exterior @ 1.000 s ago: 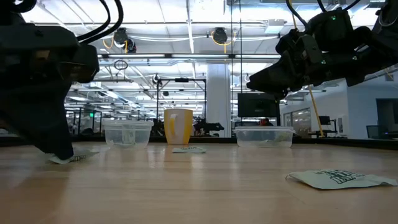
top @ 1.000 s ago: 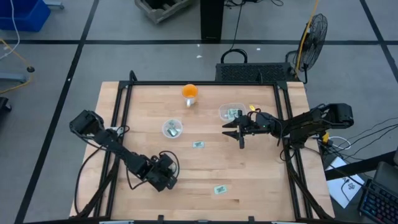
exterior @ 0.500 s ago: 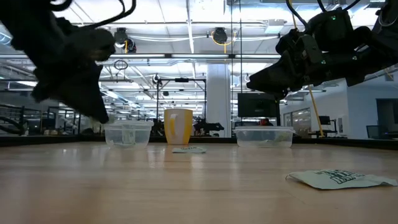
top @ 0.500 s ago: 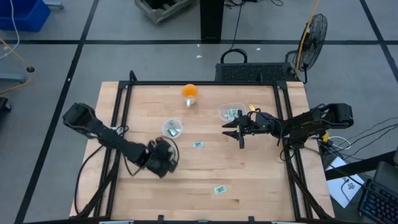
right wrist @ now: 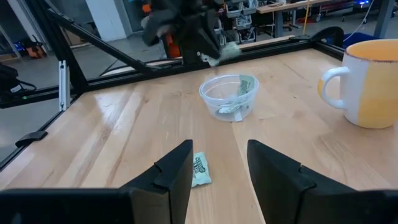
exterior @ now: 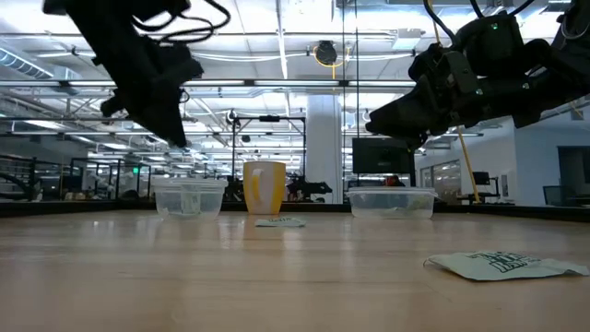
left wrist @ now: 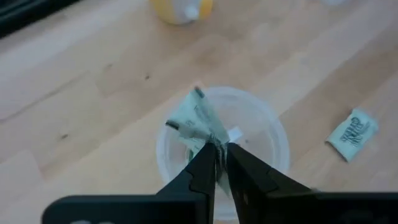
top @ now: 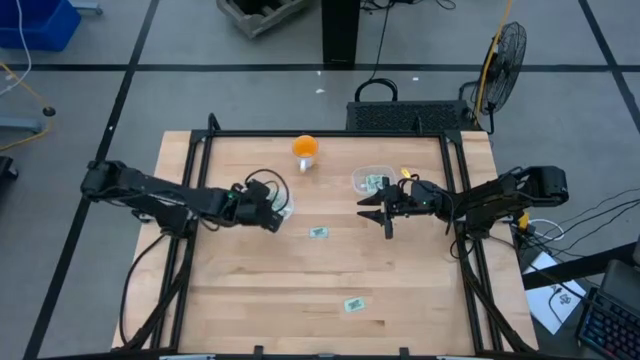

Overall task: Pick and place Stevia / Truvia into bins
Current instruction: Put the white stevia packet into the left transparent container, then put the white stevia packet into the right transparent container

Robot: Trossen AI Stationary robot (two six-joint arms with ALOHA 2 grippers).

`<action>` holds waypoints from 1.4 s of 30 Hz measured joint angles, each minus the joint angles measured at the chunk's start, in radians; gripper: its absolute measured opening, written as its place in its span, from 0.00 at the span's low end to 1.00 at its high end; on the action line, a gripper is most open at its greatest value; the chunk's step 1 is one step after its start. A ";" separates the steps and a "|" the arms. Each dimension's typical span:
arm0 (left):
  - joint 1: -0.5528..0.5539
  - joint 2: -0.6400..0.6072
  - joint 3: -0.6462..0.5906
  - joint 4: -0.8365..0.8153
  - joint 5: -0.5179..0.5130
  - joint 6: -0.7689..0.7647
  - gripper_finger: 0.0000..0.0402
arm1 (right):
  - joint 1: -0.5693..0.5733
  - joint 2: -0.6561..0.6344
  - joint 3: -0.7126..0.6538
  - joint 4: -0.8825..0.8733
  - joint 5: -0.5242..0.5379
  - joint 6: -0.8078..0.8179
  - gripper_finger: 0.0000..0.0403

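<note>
The left gripper [left wrist: 217, 149] hangs over the round clear cup [left wrist: 273, 134], pinching a green-and-white sachet [left wrist: 198, 121] above its rim. Loose sachets lie mid-table [top: 319, 232] and at the near edge [top: 353, 304]. The right gripper [top: 380, 213], fingers apart, hovers beside the rounded-rectangular bin [top: 372, 180].

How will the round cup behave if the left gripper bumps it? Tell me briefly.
The cup looks like thin clear plastic holding only a few sachets, so it is probably light and would slide on the smooth wood. It is low and wide, so tipping seems unlikely. The left gripper, shut on a sachet, hangs above it.
</note>
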 joint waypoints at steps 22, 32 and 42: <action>0.078 0.170 0.000 0.167 0.039 0.133 0.27 | 0.021 0.000 0.000 -0.082 -0.005 -0.033 0.36; 0.073 0.123 0.001 0.563 0.171 0.334 0.30 | 0.201 0.000 0.031 -0.084 0.075 -0.159 0.42; 0.031 0.112 0.002 0.769 0.286 0.500 0.30 | 0.376 0.000 0.141 -0.239 0.073 -0.286 0.47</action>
